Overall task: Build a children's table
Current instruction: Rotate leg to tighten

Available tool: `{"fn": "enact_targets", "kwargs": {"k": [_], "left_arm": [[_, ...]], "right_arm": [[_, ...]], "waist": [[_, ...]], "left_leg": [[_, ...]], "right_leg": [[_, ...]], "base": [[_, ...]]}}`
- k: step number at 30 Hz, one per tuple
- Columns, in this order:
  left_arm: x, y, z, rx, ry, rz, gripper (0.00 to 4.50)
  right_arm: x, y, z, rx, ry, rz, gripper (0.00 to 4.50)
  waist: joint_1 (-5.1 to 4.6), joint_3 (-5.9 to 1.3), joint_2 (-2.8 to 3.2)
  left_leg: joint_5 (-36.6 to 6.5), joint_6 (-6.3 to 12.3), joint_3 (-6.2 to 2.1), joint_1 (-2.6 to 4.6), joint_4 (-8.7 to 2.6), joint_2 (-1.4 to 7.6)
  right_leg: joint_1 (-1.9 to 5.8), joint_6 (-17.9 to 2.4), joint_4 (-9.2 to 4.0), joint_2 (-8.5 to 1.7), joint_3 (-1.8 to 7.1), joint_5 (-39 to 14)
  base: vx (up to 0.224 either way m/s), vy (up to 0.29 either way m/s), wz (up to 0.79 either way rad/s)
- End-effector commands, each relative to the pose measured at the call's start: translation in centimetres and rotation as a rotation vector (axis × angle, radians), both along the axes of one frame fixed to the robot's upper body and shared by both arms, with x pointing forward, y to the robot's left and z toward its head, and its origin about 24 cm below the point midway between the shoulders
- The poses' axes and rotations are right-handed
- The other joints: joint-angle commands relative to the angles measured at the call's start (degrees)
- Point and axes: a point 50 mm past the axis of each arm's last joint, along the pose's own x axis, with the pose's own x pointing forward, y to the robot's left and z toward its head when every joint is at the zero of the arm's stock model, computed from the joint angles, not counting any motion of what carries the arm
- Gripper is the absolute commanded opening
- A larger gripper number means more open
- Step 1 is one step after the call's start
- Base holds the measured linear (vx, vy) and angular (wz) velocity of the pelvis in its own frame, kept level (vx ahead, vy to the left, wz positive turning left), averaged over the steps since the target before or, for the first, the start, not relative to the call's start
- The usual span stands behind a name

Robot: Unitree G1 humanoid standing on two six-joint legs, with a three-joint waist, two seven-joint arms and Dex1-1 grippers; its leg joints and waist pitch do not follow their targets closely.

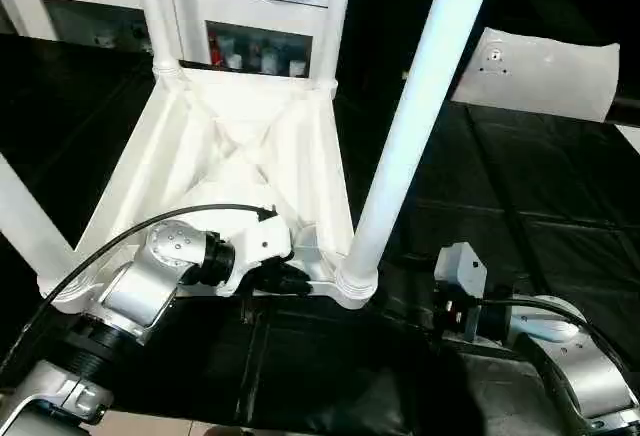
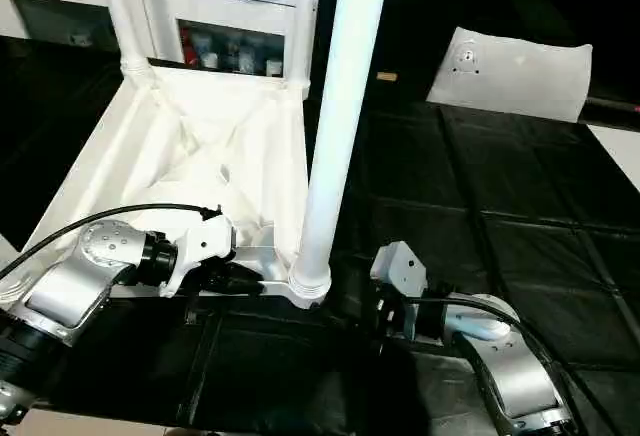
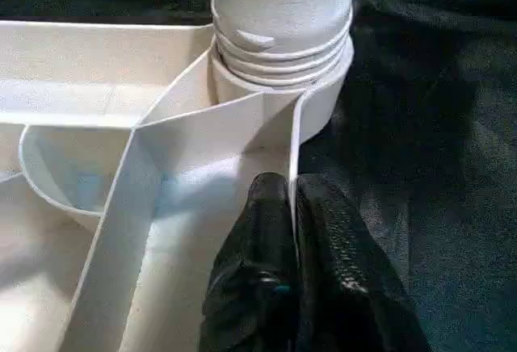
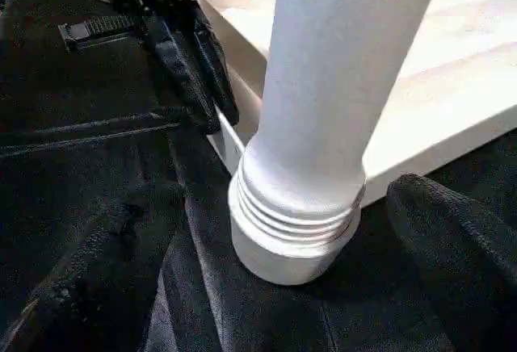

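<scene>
Pinching the tabletop [image 1: 250, 146] rim's near edge, our left gripper [image 3: 292, 207] sits clamped left of the near-right leg [image 1: 415, 116]. Our right gripper [image 1: 455, 306] waits spread wide, right of that leg's socket [image 1: 352, 281].

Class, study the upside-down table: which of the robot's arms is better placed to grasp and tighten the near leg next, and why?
Right. The right gripper waits open beside the near leg, free to close on it. The left gripper is shut on the tabletop wall, steadying it.
</scene>
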Motion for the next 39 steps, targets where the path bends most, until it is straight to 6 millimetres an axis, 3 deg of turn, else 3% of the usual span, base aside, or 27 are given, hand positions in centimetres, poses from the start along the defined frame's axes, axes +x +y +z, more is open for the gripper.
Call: {"fn": "enact_targets", "kwargs": {"k": [1,9,14,17,25,31,39], "left_arm": [[-0.2,-0.2,0.1,-0.017,0.003,-0.013,0.10],[-0.5,0.6,-1.0,0.117,-0.009,-0.045,0.10],[-0.2,0.4,-0.7,0.078,0.001,-0.008,0.10],[-0.1,0.2,-0.5,0.053,-0.002,-0.009,0.45],[-0.2,0.0,-0.4,0.053,-0.023,-0.048,0.62],[-0.2,-0.1,-0.1,0.007,-0.007,-0.047,0.10],[-0.7,-0.5,0.0,-0.039,0.041,-0.110,0.02]], "right_arm": [[0.3,-0.2,0.3,-0.012,-0.019,0.003,4.50],[1.0,-0.4,0.6,-0.024,-0.032,0.016,4.50],[1.2,-0.5,0.7,-0.028,-0.034,0.020,4.50],[1.2,-0.5,0.7,-0.028,-0.034,0.022,4.50],[1.3,-0.4,0.6,-0.025,-0.036,0.025,4.50],[1.3,-0.4,0.6,-0.024,-0.036,0.028,4.50],[1.5,-0.3,0.6,-0.027,-0.028,0.048,4.50]], "waist": [[0.09,-2.86,0.84],[-0.16,-2.79,0.65],[-0.14,-2.67,0.54],[-0.06,-2.66,0.56],[0.10,-2.91,0.73],[0.13,-2.91,0.70],[0.13,-3.02,0.54]], "left_leg": [[-9.9,1.69,-1.71,0.99,-4.94,4.57],[-9.8,2.01,-1.60,1.05,-4.84,4.59],[-10.7,1.62,-1.54,1.09,-4.88,4.58],[-11.4,1.24,-1.59,1.13,-4.93,4.56],[-8.6,2.25,-1.58,1.04,-4.77,4.58],[-9.1,2.16,-1.55,1.09,-4.76,4.58],[-7.1,3.25,-1.44,0.99,-4.54,4.49]], "right_leg": [[1.69,-14.5,-3.56,-5.48,2.82,-4.1],[1.64,-14.5,-3.63,-5.51,2.86,-4.8],[1.54,-14.3,-3.81,-5.52,2.90,-6.7],[1.48,-13.8,-3.97,-5.56,2.94,-8.4],[1.62,-14.5,-3.45,-5.45,2.83,-3.5],[1.65,-14.9,-3.46,-5.48,2.80,-3.7],[1.76,-15.4,-3.25,-5.52,2.79,-1.6]], "base": [[0.000,0.000,0.00],[0.000,0.000,0.00],[0.000,0.000,0.00],[0.000,0.000,0.00],[0.000,0.000,0.00],[0.000,0.000,0.00],[0.000,0.000,0.00]]}}
